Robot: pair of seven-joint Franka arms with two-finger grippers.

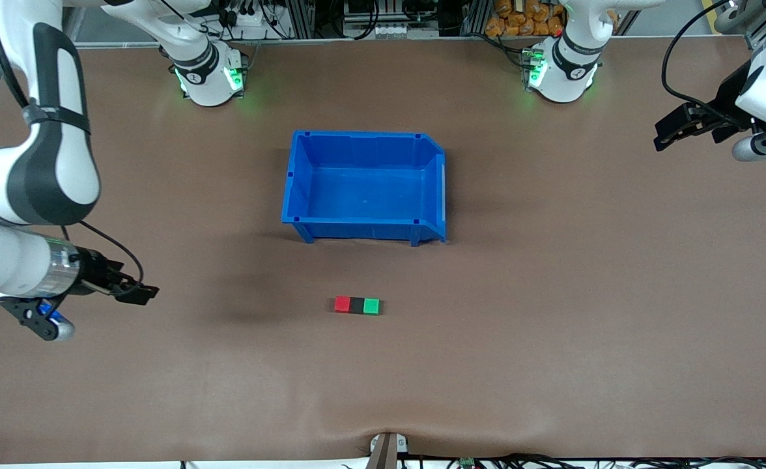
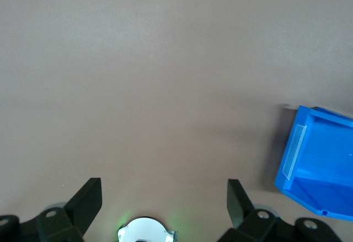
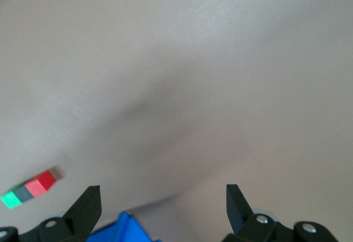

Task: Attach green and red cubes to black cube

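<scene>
The red cube [image 1: 342,304], black cube [image 1: 356,305] and green cube [image 1: 371,306] lie joined in one row on the brown table, nearer the front camera than the blue bin. The black cube sits in the middle. The right wrist view shows the same row: green cube [image 3: 8,199], black cube [image 3: 23,193], red cube [image 3: 41,183]. My right gripper [image 1: 137,293] [image 3: 162,188] hangs open and empty over the table at the right arm's end. My left gripper [image 1: 668,133] [image 2: 164,182] hangs open and empty over the table at the left arm's end. Neither touches the cubes.
An empty blue bin [image 1: 363,135] stands mid-table, farther from the front camera than the cubes. Its wall [image 2: 325,143] shows in the left wrist view, and a corner of the bin [image 3: 124,228] in the right wrist view. Both arm bases stand along the table's edge farthest from the camera.
</scene>
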